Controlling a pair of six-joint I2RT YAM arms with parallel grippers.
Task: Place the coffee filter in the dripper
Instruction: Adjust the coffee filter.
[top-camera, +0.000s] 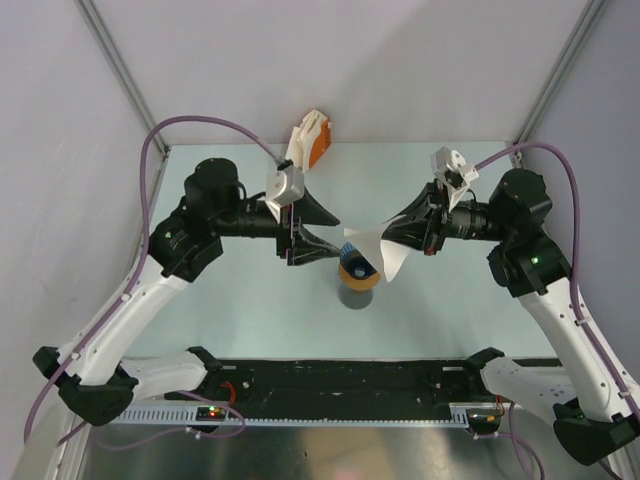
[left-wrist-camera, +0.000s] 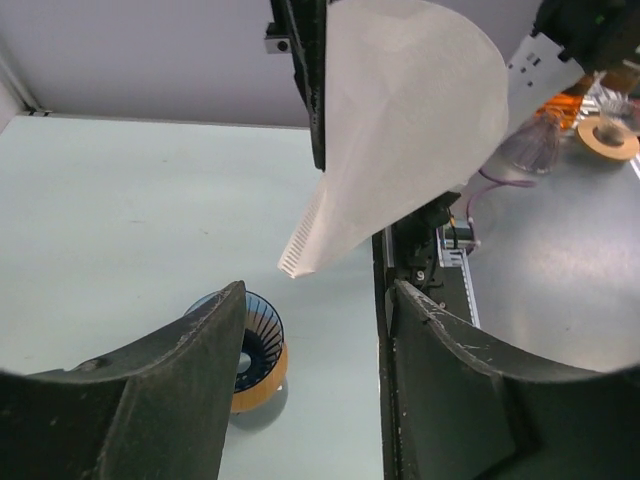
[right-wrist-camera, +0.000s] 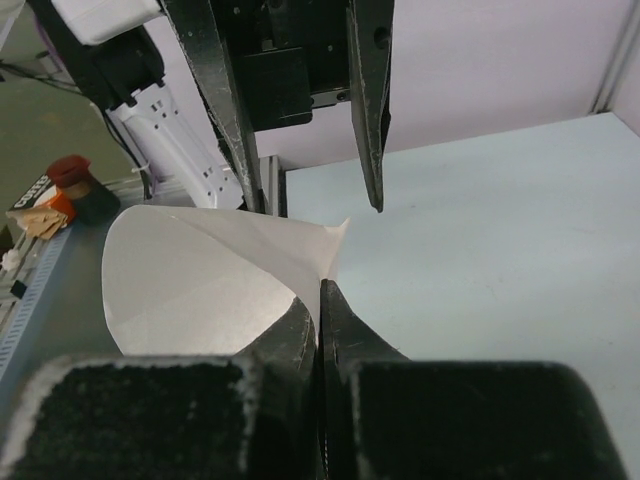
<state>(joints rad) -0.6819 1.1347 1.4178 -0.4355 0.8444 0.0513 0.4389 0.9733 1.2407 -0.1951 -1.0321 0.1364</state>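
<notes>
Right claw clenched on the coffee filter: in the right wrist view its two fingers meet with no gap on the paper's edge. Filter is white, folded flat into a fan shape, held up off the tabletop, not in the dripper. From above it overlaps the far right part of the dripper. In the left wrist view its crimped pointed corner hangs clear of the blue cone, with pale surface showing between them. Dripper is blue, ribbed inside, mouth up, with an orange ring around it. It sits on a dark grey cup near the middle of the tabletop, between the two arms. Left claw released, fingers spread wide and holding nothing. It sits just left of the dripper, pointed toward the filter. The right wrist view shows its two dark fingers apart beyond the paper, one tip close to the filter's upper corner; contact cannot be told. An orange and white object lies at the far edge, well apart from the rest.
</notes>
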